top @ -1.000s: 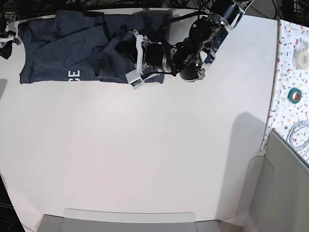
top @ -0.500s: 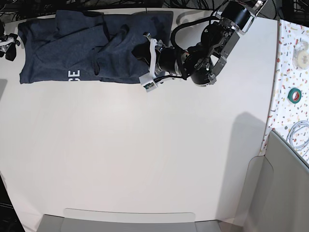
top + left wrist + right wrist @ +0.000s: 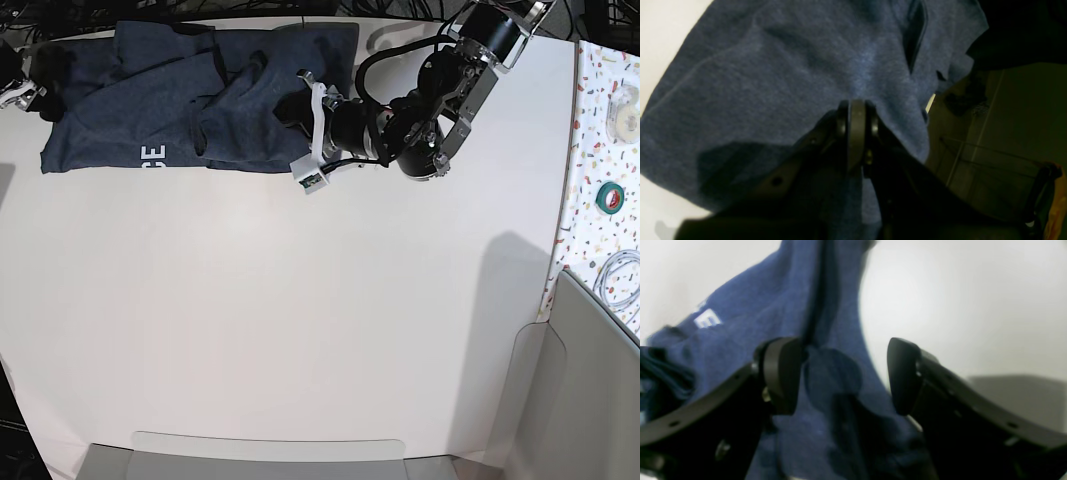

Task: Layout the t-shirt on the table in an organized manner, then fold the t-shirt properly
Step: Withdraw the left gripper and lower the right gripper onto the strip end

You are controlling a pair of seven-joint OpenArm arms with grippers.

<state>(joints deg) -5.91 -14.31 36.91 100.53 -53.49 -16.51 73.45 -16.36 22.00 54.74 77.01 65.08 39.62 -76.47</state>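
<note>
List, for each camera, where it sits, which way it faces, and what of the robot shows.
Base: overhead, looking down on the table, the t-shirt and the left arm.
Left wrist: on the left arm, looking along its shut left claw at the cloth.
Right wrist: behind the open right claw, facing the cloth.
All three share the t-shirt; its white lettering shows in base and right wrist.

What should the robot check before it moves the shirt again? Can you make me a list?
1. Left gripper holding the t-shirt: not ok, its jaws are pressed together on nothing above the blue cloth in the left wrist view.
2. Right gripper holding cloth: not ok, its jaws stand apart with the shirt lying between them.
3. Shirt spread flat: not ok, it is bunched and creased at the far edge of the table.
4. Lettering showing: partly; only a few white letters peek out.
5. Room to spread: ok, bare tabletop lies in front of the shirt.
</note>
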